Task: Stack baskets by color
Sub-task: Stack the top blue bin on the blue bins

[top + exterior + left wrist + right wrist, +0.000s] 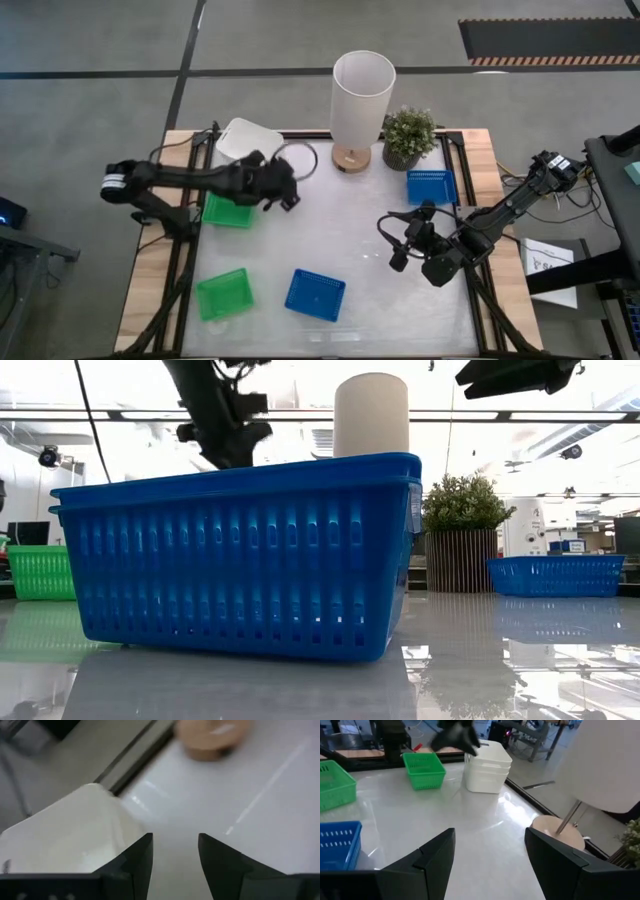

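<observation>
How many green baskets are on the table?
2 spots: one green basket near the front left, another green basket by the left gripper. Nested ones may be hidden.

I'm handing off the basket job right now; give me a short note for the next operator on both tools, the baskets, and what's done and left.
Left tool: open, empty, beside the white stack at the far left corner.
Right tool: open, empty, over bare table at mid right.
White baskets look stacked and done.
Green: one basket near the left tool, another at the near left.
Blue: one by the plant, a nested pair at the near middle.
Left: combine the greens, then the blues.
</observation>
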{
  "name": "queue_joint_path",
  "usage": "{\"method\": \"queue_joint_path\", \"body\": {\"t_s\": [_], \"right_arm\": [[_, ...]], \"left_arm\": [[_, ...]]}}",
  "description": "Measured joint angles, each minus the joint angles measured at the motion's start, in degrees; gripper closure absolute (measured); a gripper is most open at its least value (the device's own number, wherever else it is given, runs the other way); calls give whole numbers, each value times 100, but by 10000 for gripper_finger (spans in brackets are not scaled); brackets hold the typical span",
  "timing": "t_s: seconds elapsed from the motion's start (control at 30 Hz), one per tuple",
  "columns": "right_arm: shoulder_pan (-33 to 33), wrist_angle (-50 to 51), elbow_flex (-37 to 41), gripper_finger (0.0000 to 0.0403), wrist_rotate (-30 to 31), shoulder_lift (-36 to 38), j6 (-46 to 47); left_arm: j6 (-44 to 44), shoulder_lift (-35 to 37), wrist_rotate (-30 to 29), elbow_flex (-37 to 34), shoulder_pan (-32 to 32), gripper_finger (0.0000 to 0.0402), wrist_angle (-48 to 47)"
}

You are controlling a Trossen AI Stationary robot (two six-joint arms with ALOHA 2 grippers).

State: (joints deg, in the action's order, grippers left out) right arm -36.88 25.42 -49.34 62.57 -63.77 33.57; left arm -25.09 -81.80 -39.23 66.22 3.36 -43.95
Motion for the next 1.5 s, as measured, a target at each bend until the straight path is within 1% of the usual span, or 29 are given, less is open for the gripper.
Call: {"method": "queue_joint_path", "body": {"t_s": [0.13,0.23,0.33,0.4,0.47,0.6,0.7,0.77,0.83,0.9,1.07,1.17,1.23,1.33,1.5], "right_arm": [[2,3,2,170,4,0,152],[2,5,2,170,14,0,221],[2,5,2,170,19,0,246],[2,5,2,170,20,0,255],[2,3,2,170,19,0,289],[2,1,4,173,-23,0,407],[14,6,4,179,-344,5,762],[91,44,11,184,-707,58,1155],[289,146,11,187,-1073,120,1434],[561,463,11,188,-1366,151,1718],[1539,1693,11,189,-2039,130,2640],[2168,2496,11,189,-2231,37,3076],[2552,2798,11,189,-2254,-35,3250],[3026,2925,12,189,-2313,-202,3288],[3643,2919,13,189,-2418,-605,3061]], "left_arm": [[171,104,222,-46,-769,260,-6],[480,126,869,-49,-1313,260,2],[579,126,1479,-95,-1771,260,5],[578,126,1768,-144,-2027,260,2],[465,126,1885,-200,-2260,260,3],[441,126,1936,-283,-2629,260,52],[405,126,1948,-288,-2821,260,90],[363,126,1950,-267,-2907,260,140],[326,126,1950,-248,-2960,260,190],[320,126,1950,-253,-2993,260,219],[338,126,1949,-285,-3000,260,260],[340,126,1949,-285,-3000,260,257],[343,126,1950,-285,-3001,260,254],[346,126,1948,-285,-3001,260,247],[494,126,1948,-285,-3001,260,243]]}}
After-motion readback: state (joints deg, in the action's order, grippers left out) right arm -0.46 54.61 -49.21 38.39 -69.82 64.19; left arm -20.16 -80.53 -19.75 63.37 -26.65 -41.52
